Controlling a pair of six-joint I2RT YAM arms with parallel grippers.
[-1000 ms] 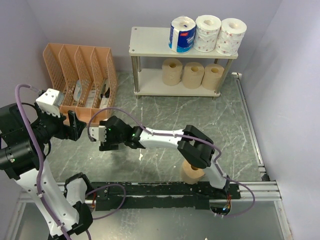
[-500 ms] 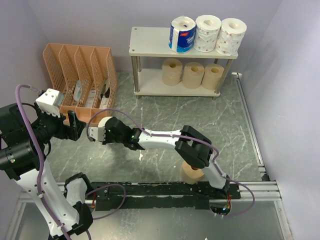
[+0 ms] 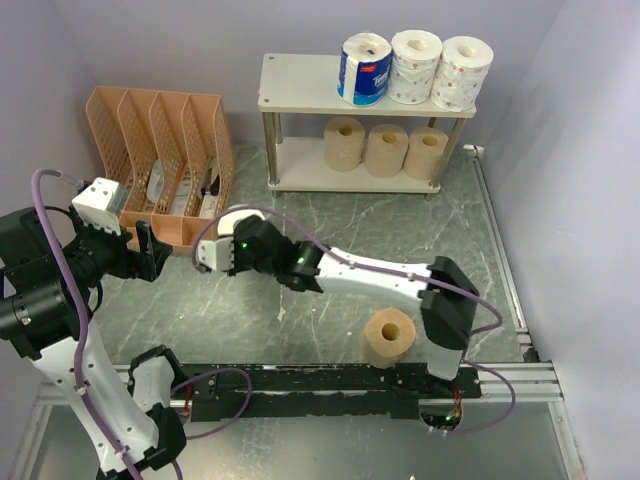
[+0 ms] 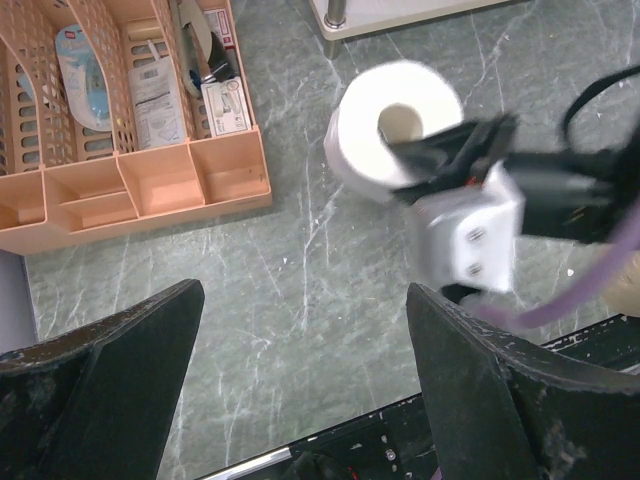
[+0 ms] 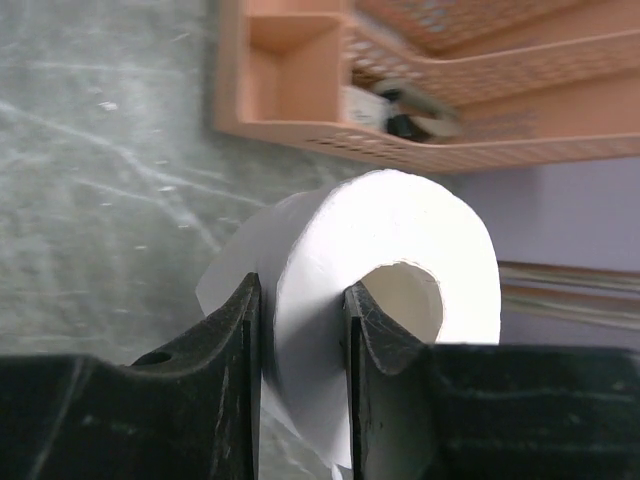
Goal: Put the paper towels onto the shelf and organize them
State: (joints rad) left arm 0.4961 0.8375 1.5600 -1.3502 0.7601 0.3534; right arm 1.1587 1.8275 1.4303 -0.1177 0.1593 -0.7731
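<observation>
My right gripper (image 5: 300, 300) is shut on the plain white paper towel roll (image 5: 400, 250), one finger inside the hollow core and one against the outside. In the left wrist view the same white roll (image 4: 395, 125) hangs just right of the orange organizer. The shelf (image 3: 300, 85) stands at the back. On its top board sit a blue-wrapped roll (image 3: 365, 70) and two printed white rolls (image 3: 416, 65). Three tan rolls (image 3: 386, 150) line its lower board. One tan roll (image 3: 388, 338) stands by the arm bases. My left gripper (image 4: 305, 290) is open and holds nothing.
The orange mesh file organizer (image 3: 160, 150) with papers and clips stands at the back left, close to both grippers. A metal rail (image 3: 500, 250) runs along the table's right side. The left half of the shelf's top board is bare.
My right gripper has shut on the white roll and carried it a little right and back. Its elbow swung right, uncovering the tan roll by the bases. The left arm stayed still.
</observation>
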